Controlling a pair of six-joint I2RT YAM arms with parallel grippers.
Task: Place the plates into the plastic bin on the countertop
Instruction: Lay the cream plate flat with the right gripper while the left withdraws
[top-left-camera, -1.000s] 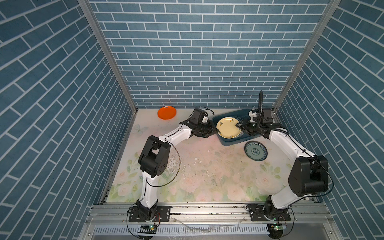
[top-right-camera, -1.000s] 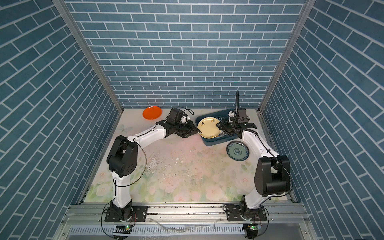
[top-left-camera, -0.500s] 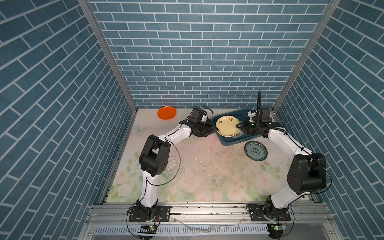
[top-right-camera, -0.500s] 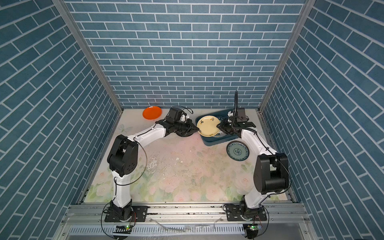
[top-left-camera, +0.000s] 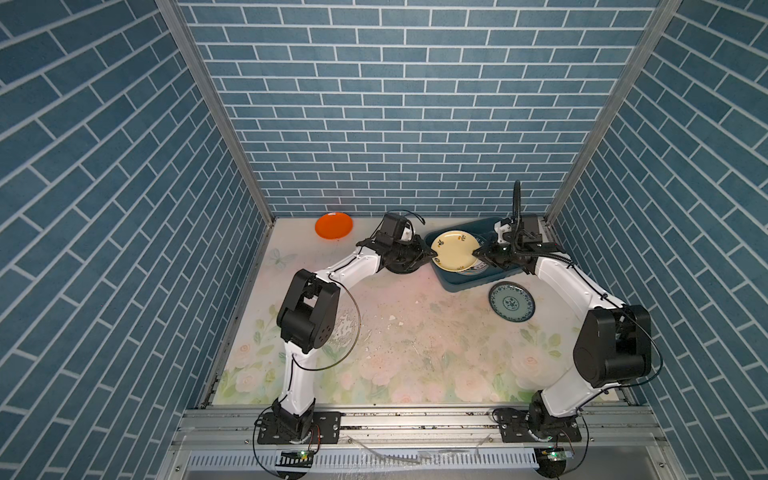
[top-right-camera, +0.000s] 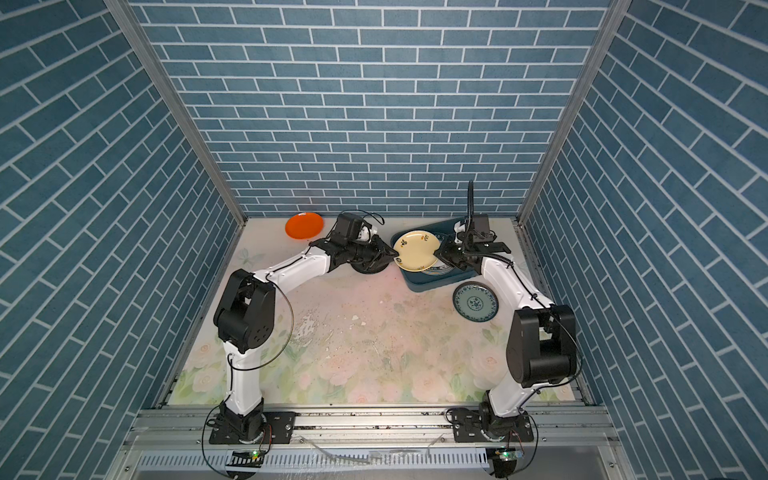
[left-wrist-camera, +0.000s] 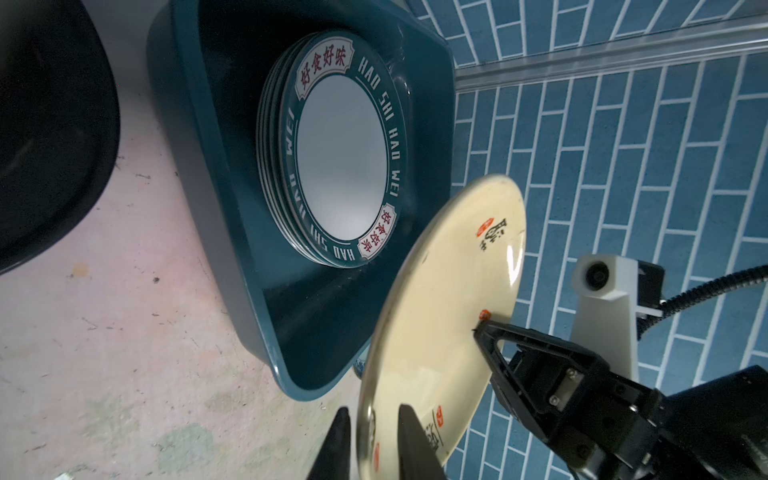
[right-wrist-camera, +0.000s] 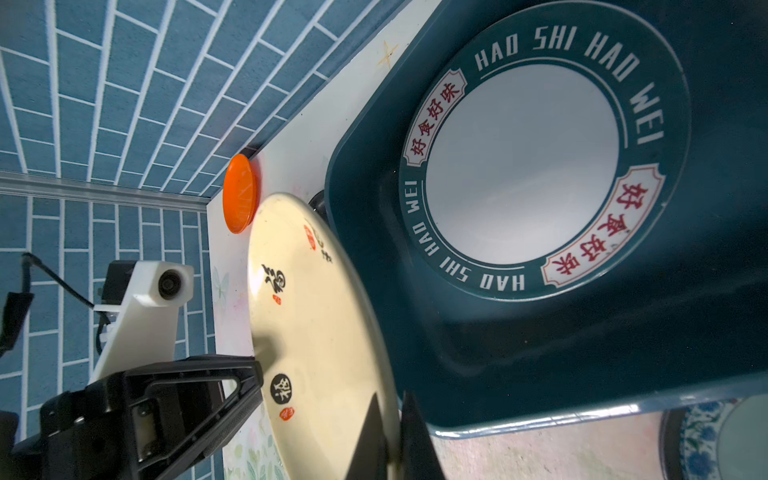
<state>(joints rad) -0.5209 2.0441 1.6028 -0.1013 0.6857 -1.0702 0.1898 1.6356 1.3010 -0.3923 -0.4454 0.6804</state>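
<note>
A pale yellow plate hangs tilted over the dark teal plastic bin at the back right of the flowered countertop. My right gripper is shut on its right rim. My left gripper is open; its jaws straddle the opposite rim with a gap on each side. A stack of white plates with teal lettered rims lies in the bin.
An orange plate lies at the back left by the wall. A patterned teal plate lies in front of the bin. A black plate sits under my left wrist. Brick walls close in three sides.
My right gripper has shut on the yellow plate's rim. My left gripper has opened off the opposite rim. The plate has hardly moved.
</note>
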